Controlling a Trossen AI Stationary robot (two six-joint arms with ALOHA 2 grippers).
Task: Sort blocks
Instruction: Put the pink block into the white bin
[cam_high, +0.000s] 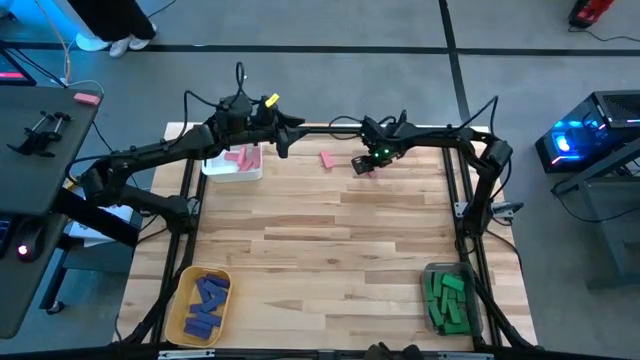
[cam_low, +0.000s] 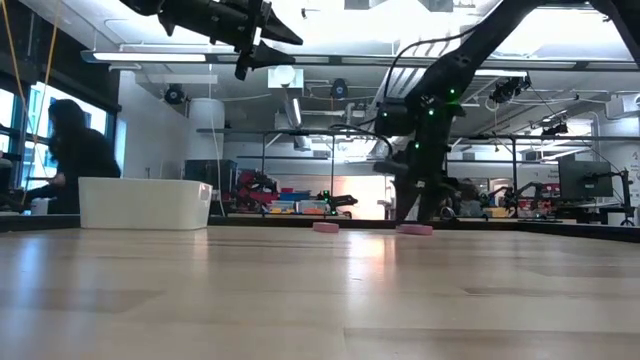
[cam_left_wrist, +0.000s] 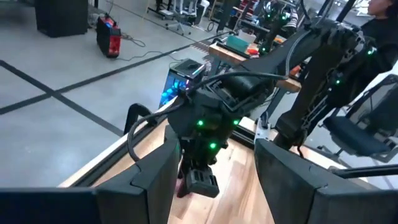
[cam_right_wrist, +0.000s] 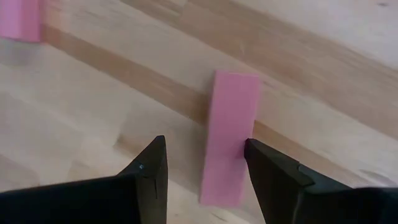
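Right hand (cam_high: 364, 166) sits low over the surface (cam_high: 330, 260) at about 12 o'clock from the surface centre, near the far edge. Fingers (cam_right_wrist: 273, 180) spread, straddling a pink block (cam_right_wrist: 229, 134) that lies flat on the wood; one finger looks to touch the block's long edge, the other stands clear of it. Block not lifted. In the low view the same hand (cam_low: 415, 215) reaches down to surface level with the pink block (cam_low: 414, 229) under it.

Second loose pink block (cam_high: 326, 158) lies just beside, toward 9 o'clock of the right hand; also seen flat on the wood in the low view (cam_low: 326, 227) and at the frame corner of the right wrist view (cam_right_wrist: 22, 18).

Left hand (cam_high: 284, 140) hangs high above the far edge at about 11 o'clock, beside the white bin (cam_high: 232, 170). Fingers (cam_left_wrist: 158, 180) spread, nothing between them.

White bin holds several pink blocks (cam_high: 243, 158). Yellow bin (cam_high: 180, 318) at 8 o'clock, near corner, holds the blue-purple blocks (cam_high: 207, 302). Clear bin (cam_high: 430, 272) at 4 o'clock, near corner, holds the green blocks (cam_high: 447, 300).

A person (cam_low: 75, 155) sits in the room beyond the surface, behind the white bin (cam_low: 145, 203) in the low view.
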